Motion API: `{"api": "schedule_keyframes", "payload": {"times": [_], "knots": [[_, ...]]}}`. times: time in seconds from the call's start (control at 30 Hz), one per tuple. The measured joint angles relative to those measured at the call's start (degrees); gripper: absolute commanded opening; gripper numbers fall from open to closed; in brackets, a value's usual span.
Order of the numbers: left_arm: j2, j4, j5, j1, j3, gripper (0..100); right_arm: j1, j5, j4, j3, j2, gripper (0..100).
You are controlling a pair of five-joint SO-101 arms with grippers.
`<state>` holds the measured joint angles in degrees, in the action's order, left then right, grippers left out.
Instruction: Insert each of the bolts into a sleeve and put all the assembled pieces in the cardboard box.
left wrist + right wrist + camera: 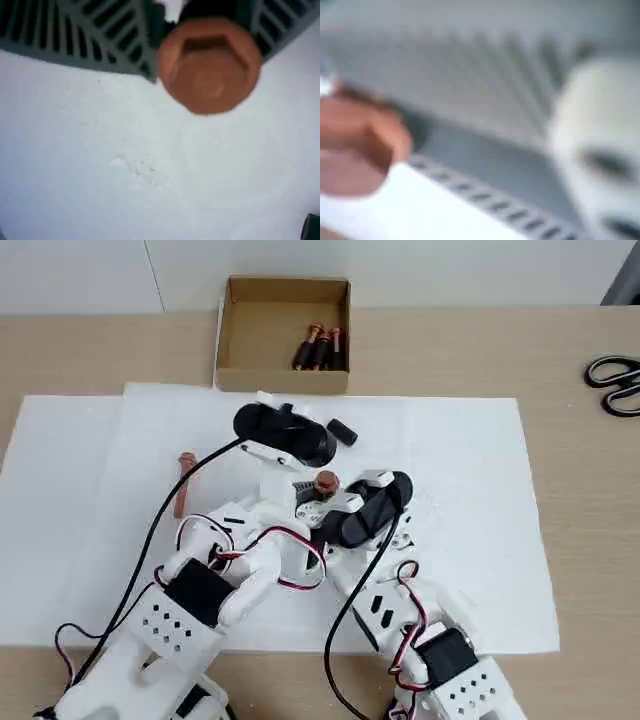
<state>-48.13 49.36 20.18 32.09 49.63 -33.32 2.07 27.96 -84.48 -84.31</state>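
Paper (480, 540) covers the wooden worktop (590, 500), scissors (615, 385) at its edge; can't tell whether left tool (308, 490) or right tool (345, 498) grips anything.

**Box partly filled; loose parts on the sheet**

Your open cardboard box (250, 340) holds a cluster of copper-and-black assembled pieces (320, 348), lying side by side near its right wall. On the white sheet (480, 540), a black sleeve (342, 431) lies near the box. One copper bolt (184, 483) lies flat well to the left. A second bolt (326, 481) stands mid-sheet, its hex head (209, 65) up.
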Motion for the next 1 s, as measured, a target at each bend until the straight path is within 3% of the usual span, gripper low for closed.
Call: {"api": "schedule_keyframes", "payload": {"times": [0.4,0.63,1.0], "knots": [[0.0,5.0,-0.1,0.0,-2.2,18,-0.1,0.0,0.0,-0.2,0.0,0.4],[-0.1,11.5,0.2,-0.2,-5.3,32,-0.1,0.1,0.1,-0.2,0.0,0.4],[-0.2,18.6,0.3,-0.4,-8.8,32,-0.2,-0.1,0.1,-0.3,-0.1,0.4]]}}
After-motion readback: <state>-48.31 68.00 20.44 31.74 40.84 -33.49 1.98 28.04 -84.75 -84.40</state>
